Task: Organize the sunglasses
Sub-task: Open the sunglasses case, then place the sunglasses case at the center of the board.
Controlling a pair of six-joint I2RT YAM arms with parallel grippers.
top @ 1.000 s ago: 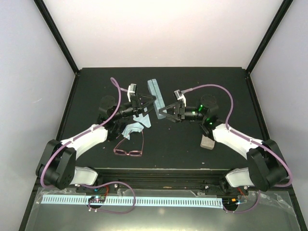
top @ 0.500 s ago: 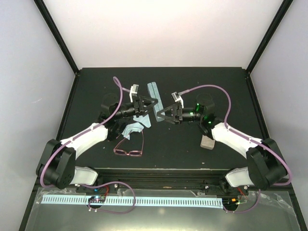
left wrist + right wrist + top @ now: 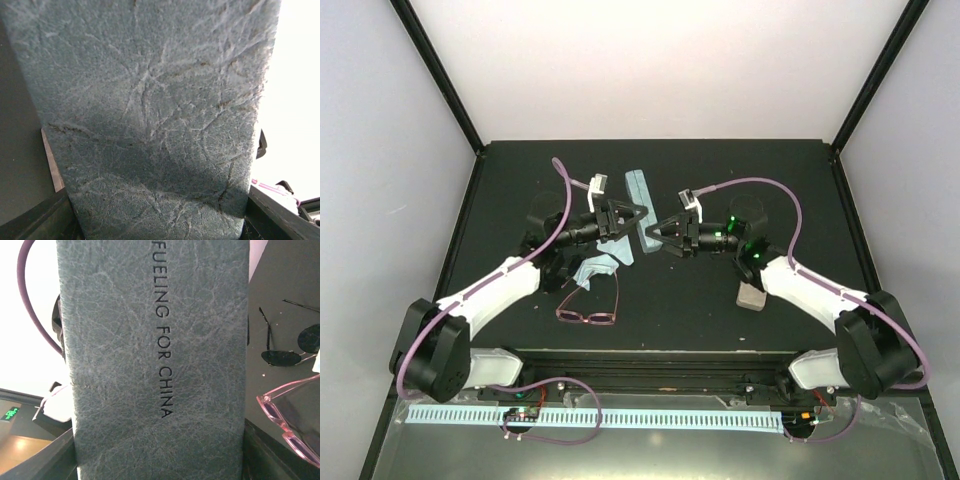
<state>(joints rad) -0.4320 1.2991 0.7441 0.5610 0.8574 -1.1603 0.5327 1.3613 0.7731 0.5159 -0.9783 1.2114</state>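
Note:
The pink-maroon sunglasses (image 3: 588, 315) lie open on the table near the left arm; a corner of them shows in the right wrist view (image 3: 292, 425). The black sunglasses (image 3: 285, 354) show only in the right wrist view, lying beyond the pink pair. A blue-grey case (image 3: 639, 188) printed "FUELING FOR CHINA" is held up between both grippers and fills both wrist views (image 3: 150, 125) (image 3: 150, 365). My left gripper (image 3: 638, 213) (image 3: 162, 222) grips it from the left. My right gripper (image 3: 656, 228) (image 3: 162, 457) grips it from the right.
A light blue cloth (image 3: 595, 268) lies crumpled under the left arm. A beige case (image 3: 751, 295) sits beside the right forearm. Purple cables loop above both wrists. Black frame posts stand at the back corners of the table.
My right gripper has closed slightly and my left gripper further, so both now grip the blue-grey case. The pink sunglasses have not moved.

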